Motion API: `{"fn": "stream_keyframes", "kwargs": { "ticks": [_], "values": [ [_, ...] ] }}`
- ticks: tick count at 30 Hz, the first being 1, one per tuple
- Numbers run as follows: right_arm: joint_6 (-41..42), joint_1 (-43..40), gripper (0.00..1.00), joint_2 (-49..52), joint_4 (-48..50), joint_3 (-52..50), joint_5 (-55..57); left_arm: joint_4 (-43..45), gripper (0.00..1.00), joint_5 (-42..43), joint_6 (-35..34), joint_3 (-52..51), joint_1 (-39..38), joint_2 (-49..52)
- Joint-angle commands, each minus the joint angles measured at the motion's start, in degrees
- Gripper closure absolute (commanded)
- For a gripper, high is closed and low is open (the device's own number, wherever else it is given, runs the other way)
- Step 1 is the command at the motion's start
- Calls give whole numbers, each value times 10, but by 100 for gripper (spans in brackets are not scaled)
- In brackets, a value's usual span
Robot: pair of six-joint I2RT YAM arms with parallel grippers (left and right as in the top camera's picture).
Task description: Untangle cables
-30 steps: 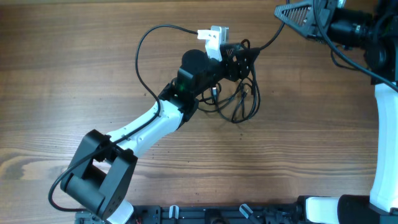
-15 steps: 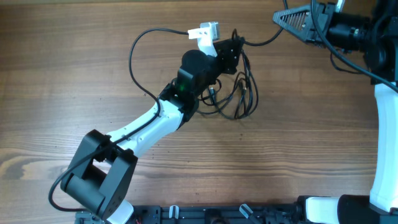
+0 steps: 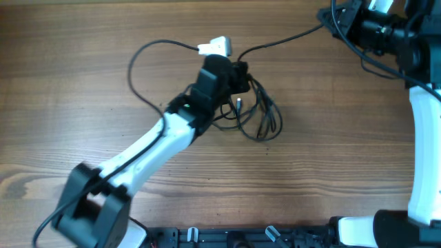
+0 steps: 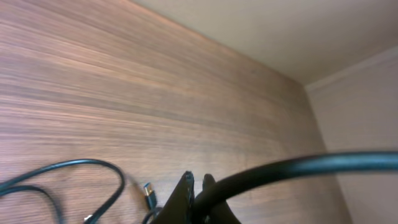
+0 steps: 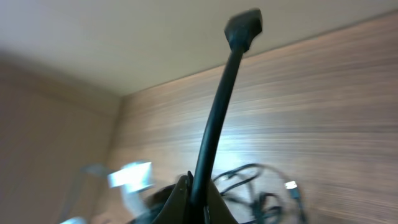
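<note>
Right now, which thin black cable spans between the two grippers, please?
The cable stretched up to the right gripper; the other cables lie in slack loops.

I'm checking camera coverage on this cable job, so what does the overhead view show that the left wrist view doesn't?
Only the overhead view shows the right arm, and one strand of the cables running from the left gripper up to the right gripper. Only the left wrist view shows its fingers up close, pinched on a strand, and the pale wall beyond the table edge. Both show the wooden table, loose cable loops and a small plug.
</note>
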Motion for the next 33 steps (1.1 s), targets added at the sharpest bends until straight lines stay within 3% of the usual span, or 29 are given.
{"fn": "stream_keyframes", "kwargs": {
  "ticks": [1,5,8,11,15,20,27,28,31,33],
  "values": [
    [-2,-5,96,55,15,12,75,-80,96,-5,27,-9,21,-96],
    [-40,-4,96,113,56,12,-24,-165,96,59,26,-9,21,-177],
    [-50,12,96,148,83,12,-91,-190,96,168,24,-9,21,-191],
    [-61,44,96,175,63,12,-85,-193,96,287,5,-9,21,-186],
    [-61,65,93,191,23,12,-22,-186,96,329,-47,-9,22,-185],
    [-60,68,95,206,-9,7,64,-116,96,438,-94,-9,40,-185],
    [-77,68,94,229,-10,-5,97,35,96,559,-220,-9,124,-185],
    [-94,68,86,229,-10,-5,89,36,96,558,-220,-9,135,-185],
    [-143,67,49,223,-9,-4,27,21,96,535,-217,-9,164,-180],
    [-164,67,43,210,-14,3,-14,-24,96,474,-214,-9,186,-176]
  ]
}}
